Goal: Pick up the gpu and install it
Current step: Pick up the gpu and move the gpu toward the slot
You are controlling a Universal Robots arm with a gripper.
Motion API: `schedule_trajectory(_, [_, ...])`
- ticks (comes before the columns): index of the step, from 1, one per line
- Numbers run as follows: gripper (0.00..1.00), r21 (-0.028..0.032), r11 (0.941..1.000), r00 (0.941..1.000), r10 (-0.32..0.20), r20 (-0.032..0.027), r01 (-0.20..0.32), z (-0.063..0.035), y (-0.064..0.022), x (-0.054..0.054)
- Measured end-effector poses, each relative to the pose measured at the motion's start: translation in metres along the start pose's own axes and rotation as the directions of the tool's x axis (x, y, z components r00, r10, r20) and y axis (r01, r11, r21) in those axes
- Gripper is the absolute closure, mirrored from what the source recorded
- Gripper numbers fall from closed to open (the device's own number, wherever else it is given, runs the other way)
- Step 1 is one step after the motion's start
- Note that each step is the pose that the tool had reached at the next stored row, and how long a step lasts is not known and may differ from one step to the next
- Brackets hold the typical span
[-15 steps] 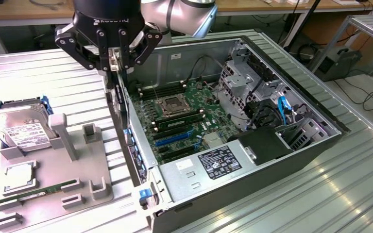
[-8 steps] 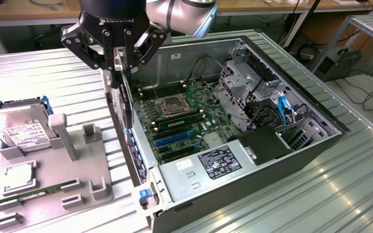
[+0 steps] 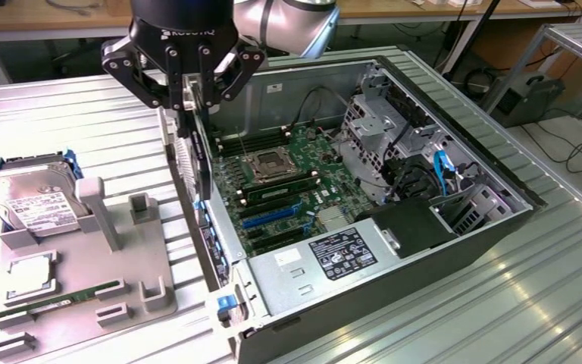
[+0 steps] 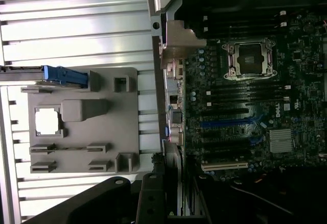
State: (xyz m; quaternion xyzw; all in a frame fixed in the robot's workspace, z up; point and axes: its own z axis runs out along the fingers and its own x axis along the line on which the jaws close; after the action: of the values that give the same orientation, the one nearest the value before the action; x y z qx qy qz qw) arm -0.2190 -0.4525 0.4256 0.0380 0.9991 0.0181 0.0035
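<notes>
pincer (image 3: 185, 106): we see it clamped on the gpu (image 4: 174, 178).
gpu: hangs edge-down; we judge this suits the motherboard slots (image 3: 270, 216).

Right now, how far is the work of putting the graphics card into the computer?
Done: the graphics card is off the gray holder. In hand: the gripper holds it upright over the edge of the open computer. Left: seating it; the blue slots are bare.
</notes>
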Motion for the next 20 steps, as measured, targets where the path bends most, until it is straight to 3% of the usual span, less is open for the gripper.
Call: schedule_trajectory(20, [0.74, 0.0029, 1.0, 1.0, 0.0, 0.0001, 0.0, 0.0023, 0.0009, -0.013])
